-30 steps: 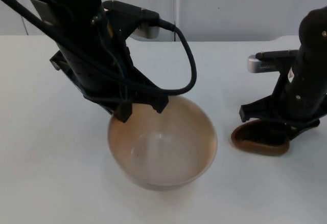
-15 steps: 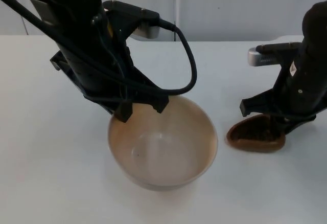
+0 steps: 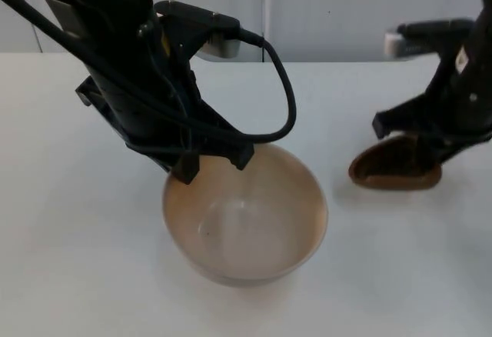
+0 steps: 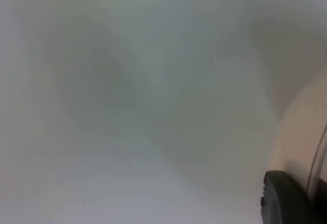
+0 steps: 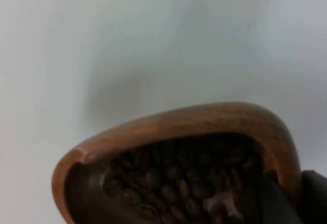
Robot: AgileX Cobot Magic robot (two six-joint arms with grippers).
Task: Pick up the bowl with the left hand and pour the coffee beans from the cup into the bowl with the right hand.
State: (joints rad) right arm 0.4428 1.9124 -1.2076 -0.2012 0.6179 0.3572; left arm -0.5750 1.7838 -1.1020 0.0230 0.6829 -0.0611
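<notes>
A pale beige bowl (image 3: 244, 221) hangs just above the table's middle, and my left gripper (image 3: 217, 160) is shut on its far rim. Part of that rim (image 4: 299, 147) is seen beside one black fingertip (image 4: 286, 198) in the left wrist view. A brown wooden cup (image 3: 396, 169) of coffee beans is held off the table at the right, with my right gripper (image 3: 430, 152) shut on its rim. The right wrist view looks into the cup (image 5: 179, 132), where dark coffee beans (image 5: 179, 183) lie. The cup is apart from the bowl, to its right.
The white table top (image 3: 77, 260) runs to a grey partition wall (image 3: 346, 6) at the back. The cup's shadow lies on the table under it.
My right gripper has lifted the cup off the table and carried it up and slightly right. The left arm and bowl have stayed still.
</notes>
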